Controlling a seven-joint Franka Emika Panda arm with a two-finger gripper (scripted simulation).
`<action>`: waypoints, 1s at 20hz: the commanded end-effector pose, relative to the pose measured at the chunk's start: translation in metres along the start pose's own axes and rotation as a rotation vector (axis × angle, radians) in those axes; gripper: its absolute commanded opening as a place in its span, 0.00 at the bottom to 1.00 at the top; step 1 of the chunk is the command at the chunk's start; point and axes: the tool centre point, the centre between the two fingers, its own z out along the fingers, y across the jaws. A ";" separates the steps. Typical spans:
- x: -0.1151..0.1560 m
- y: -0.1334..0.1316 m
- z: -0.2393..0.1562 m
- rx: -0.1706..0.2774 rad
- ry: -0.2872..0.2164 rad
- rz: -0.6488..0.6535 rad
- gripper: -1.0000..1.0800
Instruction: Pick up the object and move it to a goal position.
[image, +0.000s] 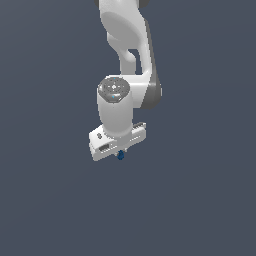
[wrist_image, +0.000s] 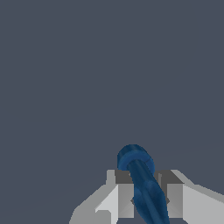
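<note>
The object is a tiny dark blue peg (wrist_image: 142, 179) with a rounded end. In the wrist view it lies between my two grey fingers (wrist_image: 124, 192), which press on both of its sides. In the exterior view only its blue tip (image: 120, 156) shows below the white gripper (image: 120, 153), which hangs from the white arm above the flat grey floor. The gripper is shut on the peg and holds it off the ground. The fingers are mostly hidden behind the hand in the exterior view.
A flat dark grey surface (image: 200, 200) fills both views. No goal marker and no other object shows.
</note>
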 end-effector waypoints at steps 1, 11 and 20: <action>-0.015 0.018 -0.023 0.001 0.001 0.000 0.00; -0.068 0.089 -0.110 0.002 0.001 -0.001 0.00; -0.105 0.143 -0.174 0.001 0.001 -0.001 0.00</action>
